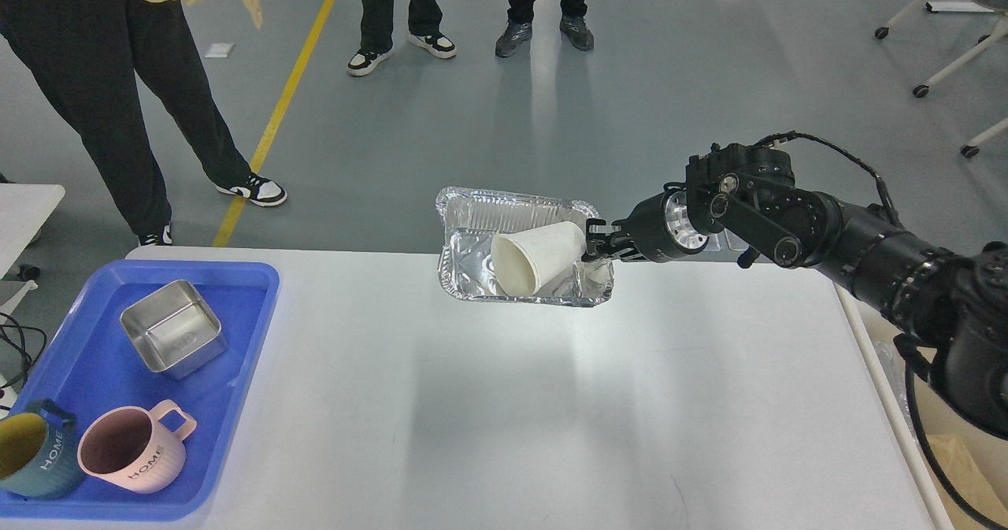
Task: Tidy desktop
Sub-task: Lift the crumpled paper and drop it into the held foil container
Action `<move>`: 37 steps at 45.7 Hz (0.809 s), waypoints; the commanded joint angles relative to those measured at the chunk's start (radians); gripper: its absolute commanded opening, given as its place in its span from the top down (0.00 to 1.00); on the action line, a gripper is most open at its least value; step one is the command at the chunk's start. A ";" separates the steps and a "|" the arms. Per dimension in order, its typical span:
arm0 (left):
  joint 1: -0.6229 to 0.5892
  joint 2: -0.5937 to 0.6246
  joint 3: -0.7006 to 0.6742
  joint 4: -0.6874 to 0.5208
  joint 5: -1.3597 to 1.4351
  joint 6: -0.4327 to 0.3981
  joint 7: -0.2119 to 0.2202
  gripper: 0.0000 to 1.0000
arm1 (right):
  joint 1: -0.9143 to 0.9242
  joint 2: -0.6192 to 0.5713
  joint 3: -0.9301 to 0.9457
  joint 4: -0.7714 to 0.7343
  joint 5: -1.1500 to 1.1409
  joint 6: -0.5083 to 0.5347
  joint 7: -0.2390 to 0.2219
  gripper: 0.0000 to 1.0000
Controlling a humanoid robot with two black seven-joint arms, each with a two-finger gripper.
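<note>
The desktop (504, 404) filled the lower view, matte white-grey, above a grey floor (630, 105) crossed by a yellow line (279, 116); people (102, 97) stood beyond it. At its left end lay a blue tray (244, 341) holding a steel box (173, 337), a pink mug (134, 450) and a dark green mug (31, 451). Near the far edge, the right gripper (592, 240) appeared closed on the rim of a foil tray (480, 215), though its fingers were too dark to separate. A white paper cup (535, 258) lay tipped inside that tray.
</note>
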State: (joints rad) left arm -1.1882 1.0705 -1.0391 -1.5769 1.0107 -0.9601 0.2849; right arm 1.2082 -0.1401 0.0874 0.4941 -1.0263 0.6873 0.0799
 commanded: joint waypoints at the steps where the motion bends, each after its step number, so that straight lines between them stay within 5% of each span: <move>1: -0.030 -0.009 0.001 0.017 -0.009 0.000 0.000 1.00 | 0.001 -0.001 0.000 0.000 0.000 0.000 0.000 1.00; 6: -0.065 -0.046 0.004 0.061 -0.003 0.000 0.016 1.00 | 0.004 -0.001 0.000 0.001 0.000 0.001 0.000 1.00; 16: -0.126 -0.348 0.076 0.276 0.058 0.000 0.166 1.00 | 0.013 -0.001 0.000 0.004 0.000 0.005 0.000 1.00; 29: -0.119 -0.788 0.151 0.543 0.236 0.000 0.168 1.00 | 0.013 -0.006 0.000 0.009 0.000 0.005 0.000 1.00; 37: -0.113 -0.917 0.269 0.630 0.238 0.000 0.168 1.00 | 0.011 -0.006 0.000 0.009 0.000 0.005 0.000 1.00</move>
State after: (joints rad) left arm -1.3058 0.2186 -0.8492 -0.9908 1.2482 -0.9601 0.4531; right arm 1.2216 -0.1456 0.0874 0.5031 -1.0263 0.6925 0.0797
